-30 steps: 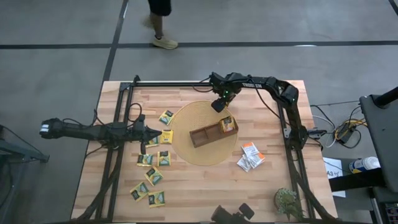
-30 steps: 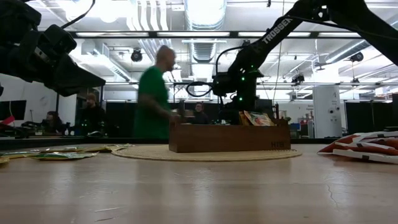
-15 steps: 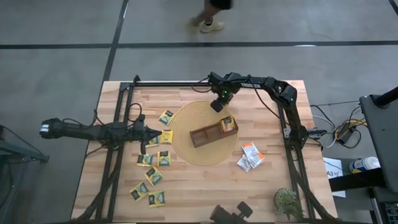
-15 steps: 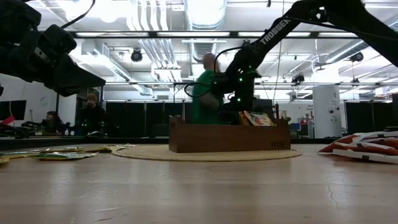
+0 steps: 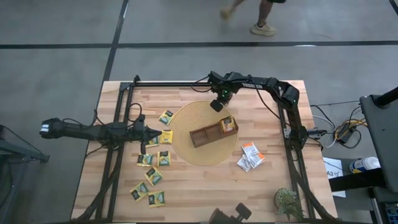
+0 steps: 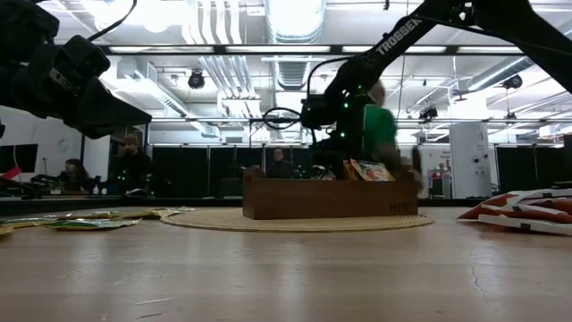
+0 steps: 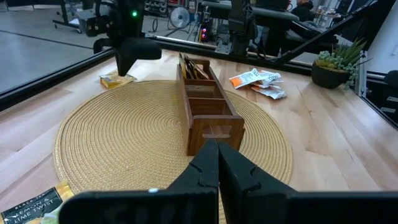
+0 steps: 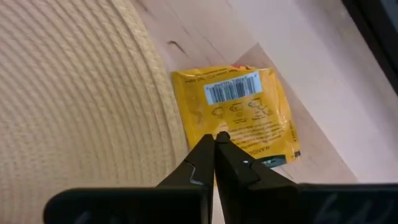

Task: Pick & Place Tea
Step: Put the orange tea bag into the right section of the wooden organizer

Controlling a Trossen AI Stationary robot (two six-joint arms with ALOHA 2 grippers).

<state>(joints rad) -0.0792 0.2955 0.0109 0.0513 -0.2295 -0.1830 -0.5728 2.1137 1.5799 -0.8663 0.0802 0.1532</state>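
— Where was the tea?

— Yellow-green packets (image 5: 151, 175) lay scattered on the desk (image 5: 186, 193) left of the round woven mat (image 5: 186, 154); white-and-orange ones (image 5: 250, 155) to its right; several stood in the end compartment of the wooden tray (image 5: 202, 137).

— And the arms?

— The right gripper (image 8: 214, 146), jaws pressed together on nothing, hovered over a yellow packet (image 8: 249, 106) (barcode up) beside the mat's far edge. The left gripper (image 7: 217, 163), jaws closed and empty, pointed at the tray.

Right hand (image 5: 216, 104) hangs at the woven mat's (image 5: 186, 155) far edge, beside the wooden tray (image 5: 205, 135).
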